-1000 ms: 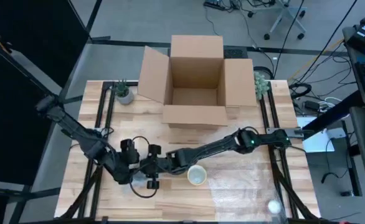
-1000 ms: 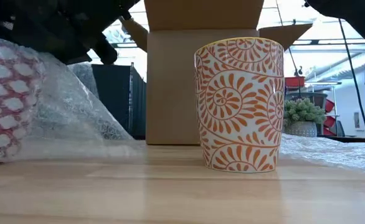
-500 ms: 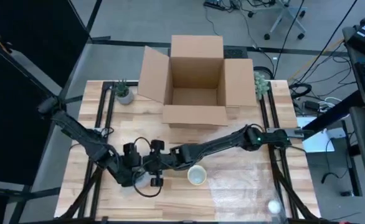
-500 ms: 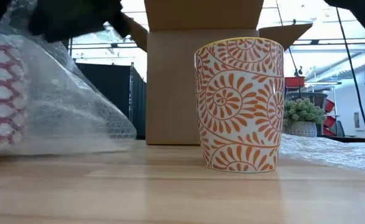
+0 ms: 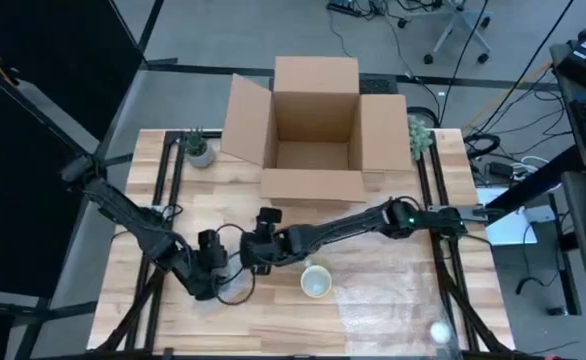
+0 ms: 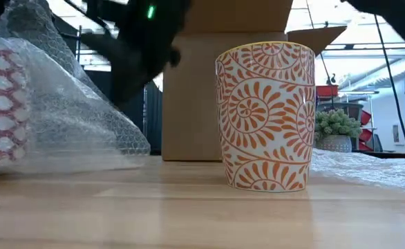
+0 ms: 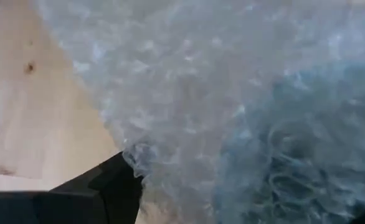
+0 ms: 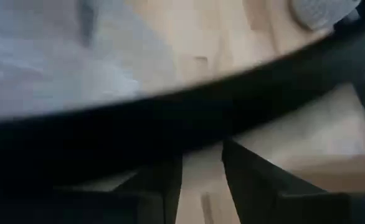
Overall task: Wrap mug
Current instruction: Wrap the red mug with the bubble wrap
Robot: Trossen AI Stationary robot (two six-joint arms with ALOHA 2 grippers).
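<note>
1. On the wooden table (image 5: 403,300) stood an orange and white mug (image 5: 316,282), upright, near the front middle, with its open top showing from above.
2. From the low camera, the mug (image 6: 266,116) had orange swirls and leaves all over it, and no wrap touched it.
3. A second mug (image 6: 2,104), with a red and white pattern, sat inside the bubble wrap (image 6: 78,117) at the far left of the low picture.
4. From above, that bundle of wrap (image 5: 235,288) lay just beside the left gripper (image 5: 216,277), to the left of the orange mug and a little apart from it.
5. The left wrist camera showed bubble wrap (image 7: 232,106) filling almost the whole picture, with one dark finger (image 7: 101,193) touching its edge. I could not tell if the left gripper was spread or pressed together.
6. The right gripper (image 5: 263,248) hung behind and to the right of the bundle, with its arm stretched across the table from the right side.
7. In the right wrist picture, its two fingers (image 8: 251,174) had a small gap between them and pinched nothing.
8. More bubble wrap (image 5: 393,305) lay flat on the table to the right of the orange mug.
9. A big open cardboard box (image 5: 313,135) stood at the back of the table.
10. Two small potted plants sat at the back corners, one on the left (image 5: 199,147) and one on the right (image 5: 419,134).
</note>
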